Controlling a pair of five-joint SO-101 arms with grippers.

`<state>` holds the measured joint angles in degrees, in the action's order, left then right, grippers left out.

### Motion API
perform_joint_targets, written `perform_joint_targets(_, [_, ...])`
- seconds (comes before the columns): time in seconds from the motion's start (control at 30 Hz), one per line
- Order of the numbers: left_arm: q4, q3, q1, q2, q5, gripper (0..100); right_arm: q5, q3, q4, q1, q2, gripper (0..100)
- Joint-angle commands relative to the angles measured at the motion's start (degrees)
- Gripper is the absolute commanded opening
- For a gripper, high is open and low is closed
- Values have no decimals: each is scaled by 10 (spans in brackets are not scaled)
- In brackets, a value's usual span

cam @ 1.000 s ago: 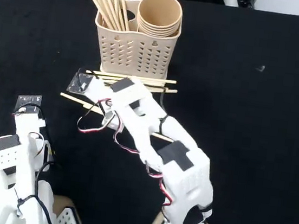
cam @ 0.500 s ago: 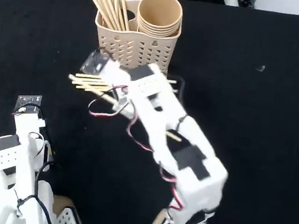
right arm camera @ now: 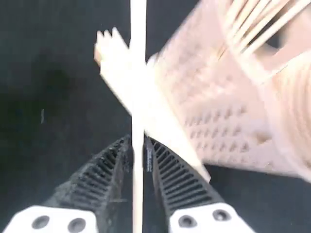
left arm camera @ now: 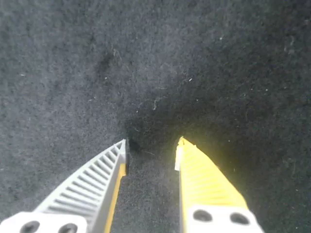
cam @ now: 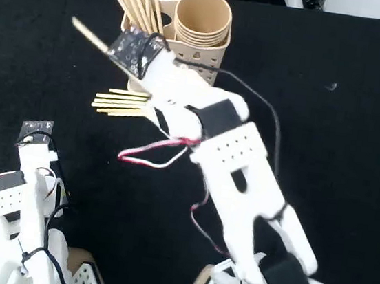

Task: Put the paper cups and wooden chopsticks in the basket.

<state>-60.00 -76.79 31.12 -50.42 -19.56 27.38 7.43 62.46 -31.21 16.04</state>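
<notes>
Landmark: basket (cam: pixel 175 63), pale and perforated, standing on the black table (cam: pixel 326 165).

In the basket: a nested stack of paper cups (cam: pixel 203 19) in its right part, mouths up. A sheaf of upright chopsticks (cam: pixel 132 0) stands in its left part, long axes steep, tops fanning out above the rim and leaning to the basket's left.

Right gripper (cam: pixel 125 56): over the basket's front-left corner, just beside the wall. Its fingers (right arm camera: pixel 109 165) are pressed together on one held chopstick (cam: pixel 91 35), pinched partway along the shaft. The long axis runs on a diagonal. The free end points out past the basket's left side and away from the arm, and the other end runs back under the gripper toward the basket's front. From the right wrist view the stick lies straight along the gripper's own axis, sticking out well beyond the fingertips.

Loose chopsticks (cam: pixel 120 104): a small bundle lying flat on the table just in front of the basket's left corner. Long axes run roughly parallel to the basket's front wall, ends pointing to the basket's left and right.

Left gripper (left arm camera: pixel 150 145): well in front of the basket and off to its left, low over bare table, fingers spread with nothing between them.
</notes>
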Motion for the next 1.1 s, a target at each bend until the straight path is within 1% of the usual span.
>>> perform_joint_targets(0.0, [8,1,-7,-7,3,173,-67,-3,-76,-6,47,11])
perform_joint_targets(0.07, [8,1,-7,-7,3,173,-96,-1,-129,-6,45,11])
perform_joint_targets(0.17, [8,1,-7,-7,3,173,-120,-1,-210,-6,31,11])
perform_joint_targets(0.43, [8,1,-7,-7,3,173,-120,-4,-481,-5,-24,11])
perform_joint_targets(0.6, [8,1,-7,-7,3,173,-121,-6,-611,-5,-64,11])
perform_joint_targets(0.77, [8,1,-7,-7,3,173,-121,-7,-672,-5,-80,11])
perform_joint_targets(1.07, [8,1,-7,-7,3,173,-121,-4,-680,7,-112,11])
